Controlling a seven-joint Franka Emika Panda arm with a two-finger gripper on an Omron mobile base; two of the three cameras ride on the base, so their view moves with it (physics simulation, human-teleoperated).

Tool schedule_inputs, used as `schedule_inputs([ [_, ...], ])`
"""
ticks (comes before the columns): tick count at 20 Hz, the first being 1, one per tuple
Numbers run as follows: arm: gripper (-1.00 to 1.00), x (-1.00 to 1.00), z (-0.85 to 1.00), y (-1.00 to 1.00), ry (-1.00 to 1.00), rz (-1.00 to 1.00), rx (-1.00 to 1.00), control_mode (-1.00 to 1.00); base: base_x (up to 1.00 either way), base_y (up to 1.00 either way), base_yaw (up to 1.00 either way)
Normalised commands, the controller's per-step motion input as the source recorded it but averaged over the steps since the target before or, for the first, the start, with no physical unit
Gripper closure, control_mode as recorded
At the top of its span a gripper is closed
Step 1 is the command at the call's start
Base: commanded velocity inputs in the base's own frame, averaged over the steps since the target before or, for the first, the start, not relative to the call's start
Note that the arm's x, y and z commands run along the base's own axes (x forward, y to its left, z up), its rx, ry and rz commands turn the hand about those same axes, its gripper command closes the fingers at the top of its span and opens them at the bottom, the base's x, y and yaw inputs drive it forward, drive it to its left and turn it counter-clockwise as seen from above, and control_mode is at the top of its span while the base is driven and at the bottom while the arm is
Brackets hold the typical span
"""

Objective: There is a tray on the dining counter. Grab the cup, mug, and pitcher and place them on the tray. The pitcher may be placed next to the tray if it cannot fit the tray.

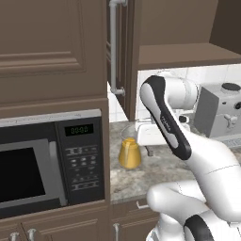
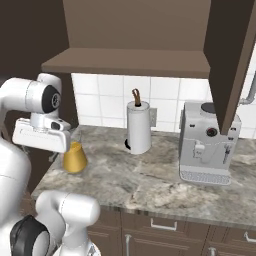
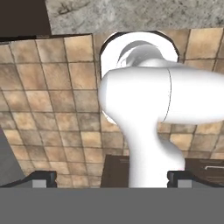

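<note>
Left base view had the pitcher at mid frame, upright on the stone bench beside the microwave, amber lower body, clear neck. White arm rose from lower right and folded over, the hand block sat just right of the pitcher's neck, at about neck height. Right base view put the pitcher at left centre, lower part of the hand overlapping its top from the left. Paper-towel roll and coffee machine stood well apart to the right.

Hand view showed the tool with both dark tips at the bottom corners, spread to full width, nothing between them. That camera looked at tiled floor and the robot's own body, not at the pitcher, so the tool seemed pointed away from it.

Risks, as judgement:
- Hand so close to the narrow neck; a swing to reorient could clip it and tip the pitcher.
- Microwave cabinet side stood right next to the pitcher, little room for a side approach from the left of frame.
- Smooth glass flask, wide base; a grip on the neck might slip, a grip on the body might be too wide.

Tray, cup and mug: location could not be told.
</note>
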Motion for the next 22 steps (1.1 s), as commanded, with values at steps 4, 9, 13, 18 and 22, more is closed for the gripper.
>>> schedule_inputs([
  [4, -1.0, 0.0, -0.04, 0.01, 0.08, 0.0, 0.0, -1.0, 0.0, 0.0, 0.0],
  [9, -1.0, 0.04, -0.19, 0.01, -0.03, 0.0, -0.01, -1.0, 0.0, 0.0, 0.0],
  [13, -1.0, 0.0, -0.1, 0.0, -0.13, 0.0, -0.01, -1.0, 0.0, 0.0, 0.0],
  [18, -1.0, 0.0, 0.0, 0.0, -0.19, 0.0, -0.01, -1.0, 0.0, 0.0, 0.0],
  [22, -1.0, 0.01, 0.0, 0.02, -0.17, 0.0, 0.0, -1.0, 0.0, 0.0, 0.0],
])
